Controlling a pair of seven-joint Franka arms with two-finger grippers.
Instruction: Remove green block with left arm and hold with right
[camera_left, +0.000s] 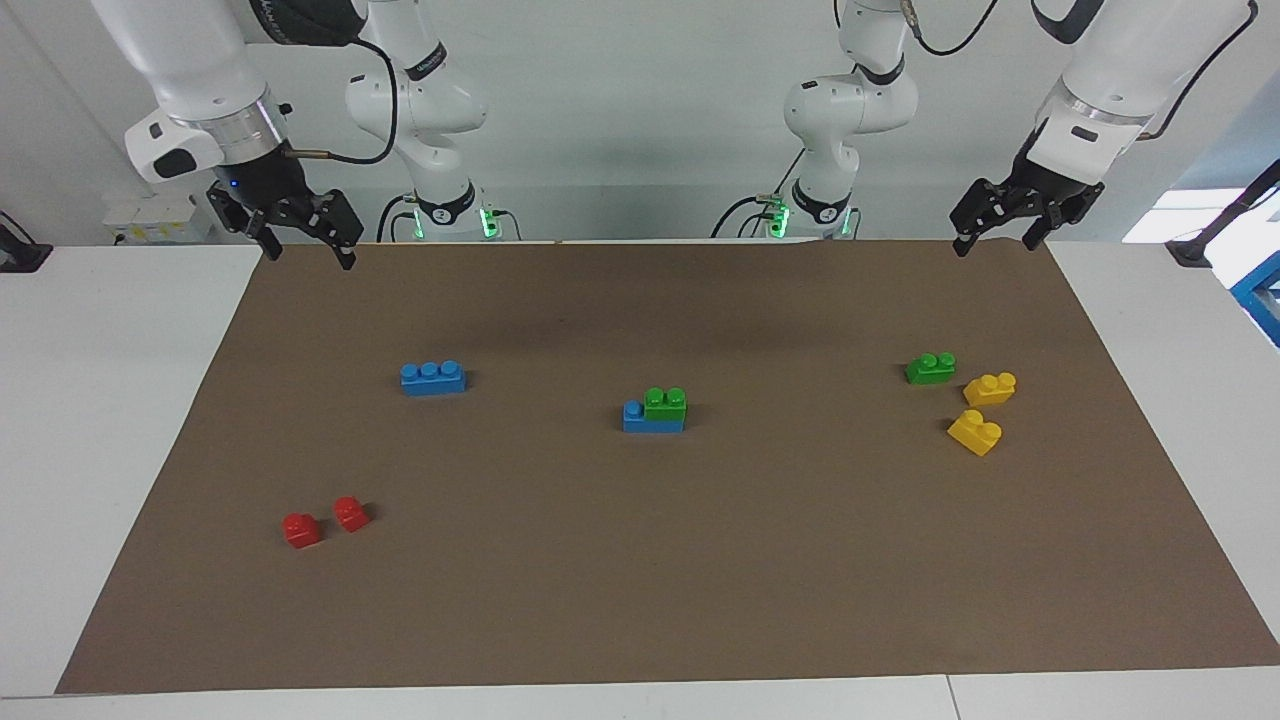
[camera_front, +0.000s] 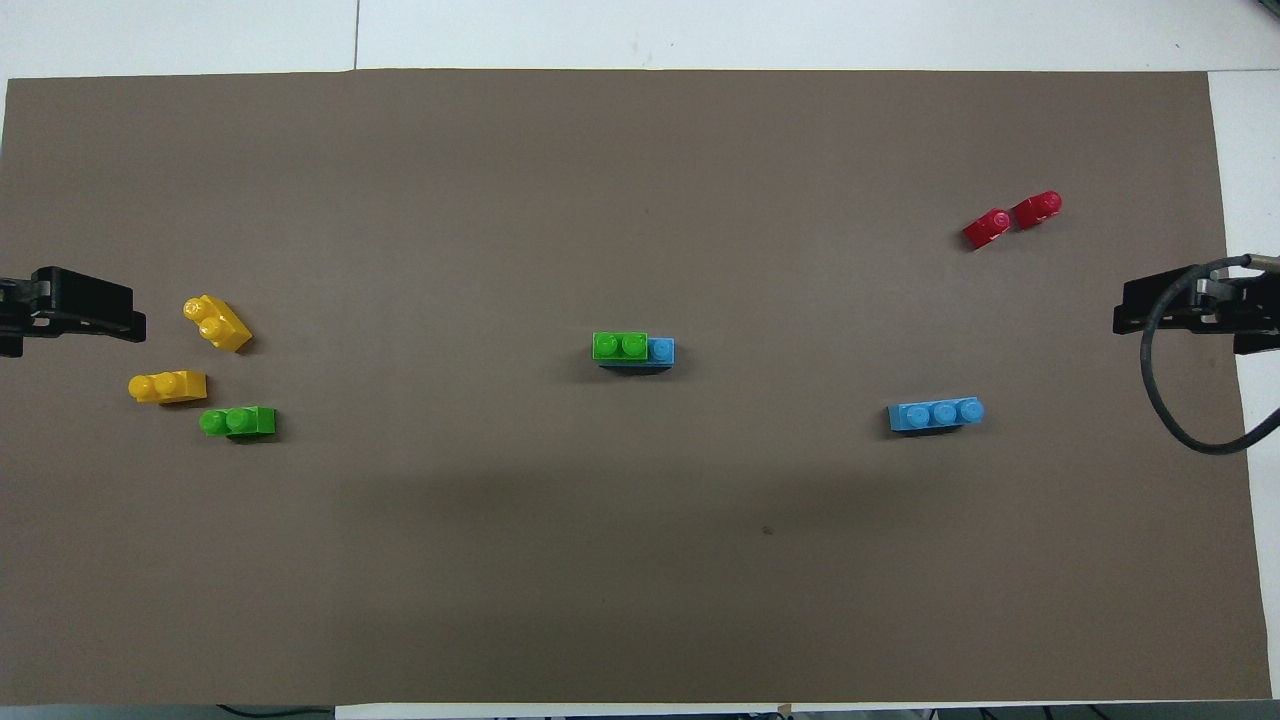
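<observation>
Two-stud green block (camera_left: 665, 402) atop blue brick (camera_left: 640, 421)

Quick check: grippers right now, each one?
Left gripper: open, empty, raised over the mat's edge nearest the robots.
Right gripper: open, empty, raised over the mat's corner at its own end.

On the brown mat (camera_left: 640, 560), two red bricks (camera_left: 325, 522) sit together, a lone blue brick (camera_left: 432, 378) lies nearer the robots, and two yellow bricks (camera_left: 982, 410) cluster toward the left arm's end.

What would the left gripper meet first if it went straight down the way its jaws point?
Probably the bare brown mat near its edge; the left gripper, jaws open, hangs there with no brick under it, though depth is unclear.
</observation>
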